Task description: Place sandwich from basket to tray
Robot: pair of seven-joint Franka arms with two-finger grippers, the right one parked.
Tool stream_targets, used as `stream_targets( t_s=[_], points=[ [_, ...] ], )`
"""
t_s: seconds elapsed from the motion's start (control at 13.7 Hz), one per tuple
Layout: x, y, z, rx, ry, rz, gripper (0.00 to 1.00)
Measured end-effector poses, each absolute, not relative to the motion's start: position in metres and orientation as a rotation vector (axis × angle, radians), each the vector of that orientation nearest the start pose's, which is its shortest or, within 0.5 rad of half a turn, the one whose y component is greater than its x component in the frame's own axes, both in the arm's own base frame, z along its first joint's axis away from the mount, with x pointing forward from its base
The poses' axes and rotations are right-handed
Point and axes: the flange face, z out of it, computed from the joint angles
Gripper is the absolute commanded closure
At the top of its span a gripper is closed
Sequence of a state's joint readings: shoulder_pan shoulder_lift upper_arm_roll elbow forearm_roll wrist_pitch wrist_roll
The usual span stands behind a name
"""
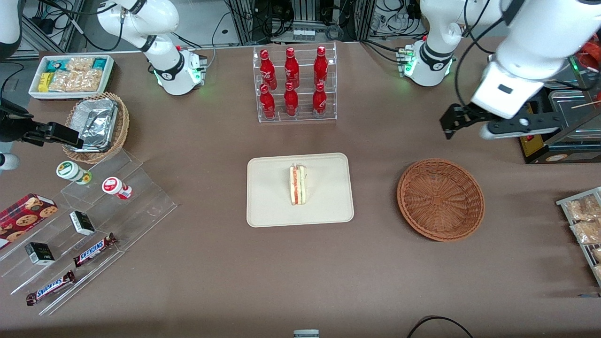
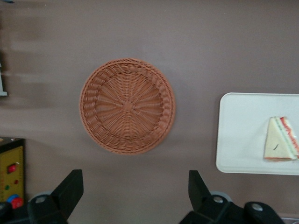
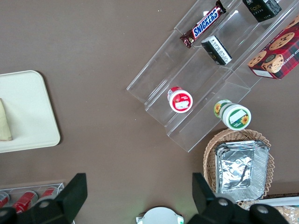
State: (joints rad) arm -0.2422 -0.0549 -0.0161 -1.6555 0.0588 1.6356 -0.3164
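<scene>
The sandwich (image 1: 297,184) is seen lying on the tray (image 1: 267,206). The basket (image 1: 440,199) is set beside the tray, toward the working arm's end. Farther from the camera than the tray, a bottle rack (image 1: 294,84) is placed. Above the basket, the gripper (image 1: 450,123) is held wide open, holding nothing.

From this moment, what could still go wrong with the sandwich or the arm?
Little remains. The sandwich stands on its narrow edge on the tray, so a bump to the table might tip it flat. The gripper, jaws open and empty, hangs above the table farther from the front camera than the empty basket, near equipment at the working arm's end; a careless retreat might clip that.
</scene>
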Motion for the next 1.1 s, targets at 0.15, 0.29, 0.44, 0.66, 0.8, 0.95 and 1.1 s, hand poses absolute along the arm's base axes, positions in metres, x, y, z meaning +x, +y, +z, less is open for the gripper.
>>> stream_targets(
  t_s=[0.15, 0.29, 0.44, 0.66, 0.8, 0.95, 1.1],
  points=[
    [0.532, -0.106, 0.618, -3.09, -0.066, -0.066, 0.01],
    [0.537, -0.084, 0.618, -3.095, -0.061, -0.062, 0.01],
    [0.541, -0.067, 0.622, -3.132, -0.048, -0.066, 0.01],
    [0.546, -0.05, 0.631, -3.149, 0.058, -0.092, 0.01],
    [0.55, -0.049, 0.634, -3.149, 0.078, -0.092, 0.01],
    [0.556, -0.049, 0.632, -3.149, 0.077, -0.08, 0.01],
    [0.56, -0.049, 0.628, -3.148, 0.083, -0.071, 0.01]
  ],
)
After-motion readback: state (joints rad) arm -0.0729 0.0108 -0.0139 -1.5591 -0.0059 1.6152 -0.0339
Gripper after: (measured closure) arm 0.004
